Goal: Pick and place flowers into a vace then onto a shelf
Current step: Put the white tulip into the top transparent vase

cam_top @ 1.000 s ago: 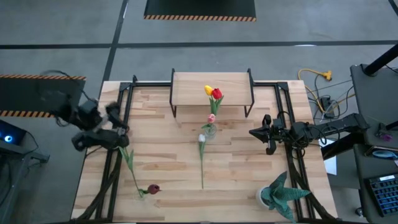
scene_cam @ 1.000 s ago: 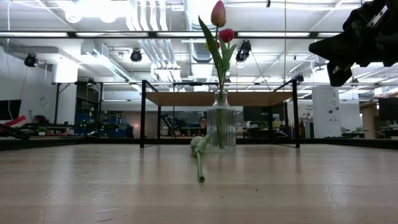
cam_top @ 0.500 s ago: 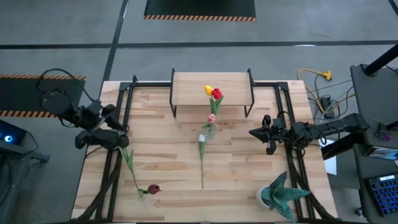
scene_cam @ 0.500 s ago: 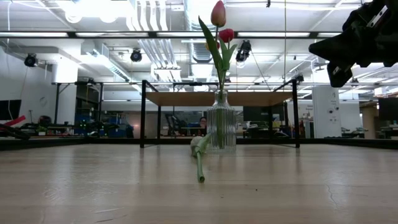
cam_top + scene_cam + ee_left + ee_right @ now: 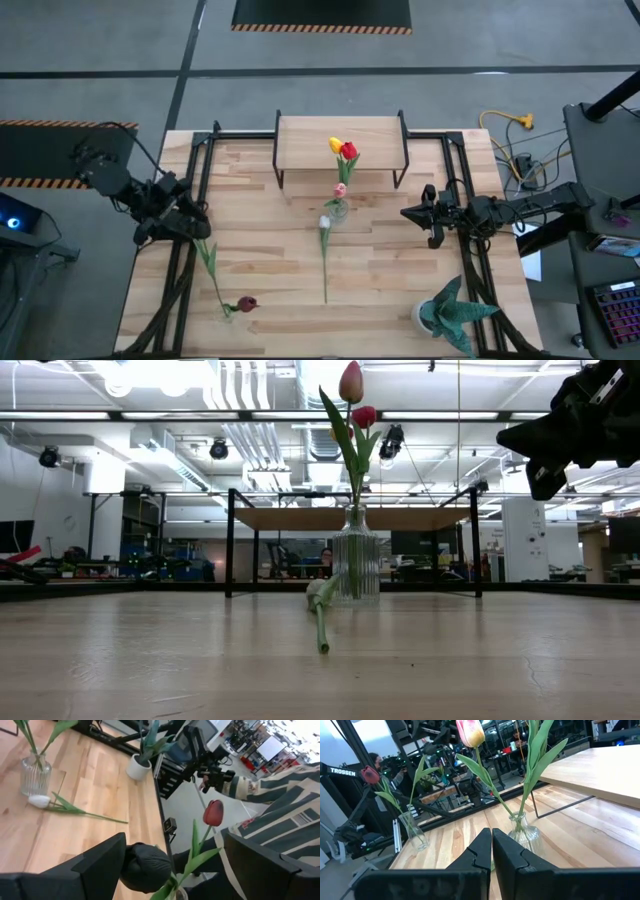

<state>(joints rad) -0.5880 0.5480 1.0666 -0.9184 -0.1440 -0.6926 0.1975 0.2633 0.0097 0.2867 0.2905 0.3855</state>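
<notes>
Since a second ago the left arm has come down at the tabletop's left edge, and its left pincer point(image 5: 188, 222) now sits lower along that edge than before, just above the upper end of a stem; nothing else on the tabletop point(image 5: 270, 270) has shifted. That pincer stands wide open and holds nothing, its two dark fingers point(image 5: 97, 862) spread apart in the left wrist view with a maroon tulip point(image 5: 213, 813) showing between them. The right pincer point(image 5: 410, 212) is shut tight, fingers pressed together and empty, hovering above the tabletop to the right of the vase. Counted in the high view: one glass vase point(image 5: 338, 210) standing in front of the shelf point(image 5: 340, 145) with three flowers in it, yellow, red and pink point(image 5: 343, 150); one white tulip point(image 5: 324, 222) lying flat with its head touching the vase and its stem running toward the near edge; one dark maroon tulip point(image 5: 246, 303) at the left front. One teal potted plant point(image 5: 450, 312) stands at the right front corner. The left arm reaches in from the left side, bent at the elbow; the right arm stretches level from the right edge.
</notes>
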